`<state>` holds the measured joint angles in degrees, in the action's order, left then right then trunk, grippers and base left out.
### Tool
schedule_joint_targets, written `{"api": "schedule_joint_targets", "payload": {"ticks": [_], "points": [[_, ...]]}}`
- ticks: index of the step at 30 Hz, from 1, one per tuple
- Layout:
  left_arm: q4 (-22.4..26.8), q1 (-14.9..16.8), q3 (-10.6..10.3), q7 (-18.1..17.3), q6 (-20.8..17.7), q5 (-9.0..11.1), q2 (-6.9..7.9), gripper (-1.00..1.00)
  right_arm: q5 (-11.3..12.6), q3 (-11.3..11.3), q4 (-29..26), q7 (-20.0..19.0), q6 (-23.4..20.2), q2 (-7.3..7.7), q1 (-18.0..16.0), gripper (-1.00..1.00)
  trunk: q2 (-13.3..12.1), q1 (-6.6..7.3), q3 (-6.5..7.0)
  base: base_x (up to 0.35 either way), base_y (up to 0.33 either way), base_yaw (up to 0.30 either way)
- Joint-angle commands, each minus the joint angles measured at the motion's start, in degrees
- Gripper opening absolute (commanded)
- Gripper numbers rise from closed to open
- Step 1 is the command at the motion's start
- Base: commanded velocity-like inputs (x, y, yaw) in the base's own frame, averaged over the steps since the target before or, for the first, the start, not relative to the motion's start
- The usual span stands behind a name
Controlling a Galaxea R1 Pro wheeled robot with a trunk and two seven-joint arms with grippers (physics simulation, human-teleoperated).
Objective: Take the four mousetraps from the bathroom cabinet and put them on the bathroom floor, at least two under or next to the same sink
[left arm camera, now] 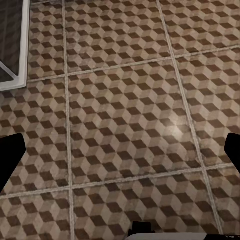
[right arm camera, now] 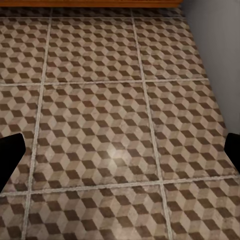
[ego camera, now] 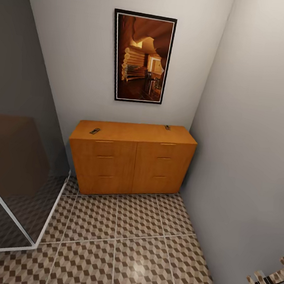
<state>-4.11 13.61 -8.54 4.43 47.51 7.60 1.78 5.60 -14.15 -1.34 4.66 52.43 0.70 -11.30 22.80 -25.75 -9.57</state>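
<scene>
1. Left fingers (left arm camera: 11,157): you see them spread wide over bare floor (left arm camera: 120,100).
2. Cabinet (ego camera: 131,158): against the far wall; two traps on top, one at left (ego camera: 94,131), one at right rear (ego camera: 166,127), well apart from both grippers.
3. Right fingers (right arm camera: 10,155): likewise spread, empty.

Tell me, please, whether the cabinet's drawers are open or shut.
Shut: every drawer front on the cabinet sits flush, none pulled out.

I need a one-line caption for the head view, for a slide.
Orange-brown cabinet against the wall, two mousetraps on top, cube-patterned bathroom floor in front.
</scene>
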Motion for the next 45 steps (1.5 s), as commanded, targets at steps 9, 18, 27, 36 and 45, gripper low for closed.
{"api": "schedule_joint_targets", "payload": {"ticks": [9,18,27,36,45], "points": [[-0.2,0.1,-0.5,0.1,0.3,0.4,-0.02,1.0,0.6,-0.5,0.0,0.2,0.3,-0.32,0.0,1.0,0.1,-0.03,-0.11,0.0,0.0,0.023],[-0.2,0.1,-0.5,0.1,0.3,0.4,-0.02,1.0,0.6,-0.5,0.0,0.3,0.3,-1.07,0.0,1.0,0.1,-0.03,-0.27,0.0,0.0,0.234],[-0.2,0.1,-0.5,0.1,0.3,0.4,-0.02,1.0,0.6,-0.5,0.0,0.3,0.3,-1.08,0.0,1.0,0.1,-0.03,-0.53,0.025,-0.037,0.229],[-0.2,0.1,-0.5,0.1,0.3,0.4,-0.02,1.0,0.6,-0.5,0.0,0.3,0.3,-1.12,0.0,1.0,0.1,-0.03,-0.59,0.179,-0.186,0.044],[-0.2,0.1,-0.5,0.1,0.3,0.4,-0.03,1.0,0.6,-0.5,0.0,0.3,0.2,-1.14,0.0,1.0,0.1,-0.03,-0.59,0.227,-0.216,0.004]]}}
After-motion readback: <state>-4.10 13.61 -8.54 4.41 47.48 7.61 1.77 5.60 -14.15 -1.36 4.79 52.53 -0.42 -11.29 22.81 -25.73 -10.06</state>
